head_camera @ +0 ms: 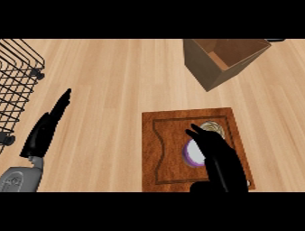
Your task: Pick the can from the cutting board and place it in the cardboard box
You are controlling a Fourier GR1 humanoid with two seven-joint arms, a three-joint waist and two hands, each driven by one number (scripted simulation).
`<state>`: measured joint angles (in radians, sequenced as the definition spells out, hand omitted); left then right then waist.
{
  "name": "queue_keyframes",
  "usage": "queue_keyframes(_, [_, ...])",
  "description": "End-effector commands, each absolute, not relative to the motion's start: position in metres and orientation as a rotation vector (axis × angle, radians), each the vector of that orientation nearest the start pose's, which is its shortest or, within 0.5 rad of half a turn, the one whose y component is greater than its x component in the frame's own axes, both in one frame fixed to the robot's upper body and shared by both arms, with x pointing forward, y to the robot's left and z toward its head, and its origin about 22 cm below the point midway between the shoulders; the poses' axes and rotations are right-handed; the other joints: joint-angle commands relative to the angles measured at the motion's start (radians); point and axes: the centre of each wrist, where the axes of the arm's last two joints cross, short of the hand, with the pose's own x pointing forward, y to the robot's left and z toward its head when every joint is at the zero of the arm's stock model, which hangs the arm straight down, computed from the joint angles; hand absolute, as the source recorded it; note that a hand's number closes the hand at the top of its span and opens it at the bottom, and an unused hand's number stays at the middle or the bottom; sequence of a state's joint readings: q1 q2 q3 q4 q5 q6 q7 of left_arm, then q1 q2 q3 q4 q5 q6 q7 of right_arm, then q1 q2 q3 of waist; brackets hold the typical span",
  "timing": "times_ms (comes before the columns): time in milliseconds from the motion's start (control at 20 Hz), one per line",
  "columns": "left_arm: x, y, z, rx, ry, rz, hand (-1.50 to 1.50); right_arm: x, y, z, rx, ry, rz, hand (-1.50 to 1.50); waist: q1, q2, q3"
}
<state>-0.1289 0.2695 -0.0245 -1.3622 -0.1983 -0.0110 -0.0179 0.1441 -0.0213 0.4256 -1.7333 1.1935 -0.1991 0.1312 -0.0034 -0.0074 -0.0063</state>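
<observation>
The cutting board [165,135] is reddish-brown, the cardboard box [212,67] tan, the wire basket [12,90] black.

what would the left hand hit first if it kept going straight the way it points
Probably nothing: the left hand points along bare counter, passing right of the wire basket, as far as the view shows.

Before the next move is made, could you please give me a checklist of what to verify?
1. Can lies on the cutting board: ok.
2. Right hand is over the can: ok.
3. Right hand has hold of the can: cannot tell, as the hand hides most of it.
4. Cardboard box is open: ok.
5. Left hand is open and off the board: ok.
6. Wire basket stands apart from the box: ok.
</observation>
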Motion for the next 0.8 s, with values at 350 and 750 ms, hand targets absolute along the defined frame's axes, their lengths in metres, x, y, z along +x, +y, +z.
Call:
queue_keyframes(350, [0.266, 0.274, -0.003, 0.311, -1.451, -0.423, 0.0, 0.205, -0.146, 0.004, -1.116, -1.794, 0.88, 1.5, 0.004, 0.007, 0.006])
queue_keyframes(750, [0.268, 0.27, -0.013, 0.331, -1.473, -0.412, 0.0, 0.166, -0.159, 0.021, -1.248, -1.846, 0.757, 1.5, -0.004, 0.005, 0.006])
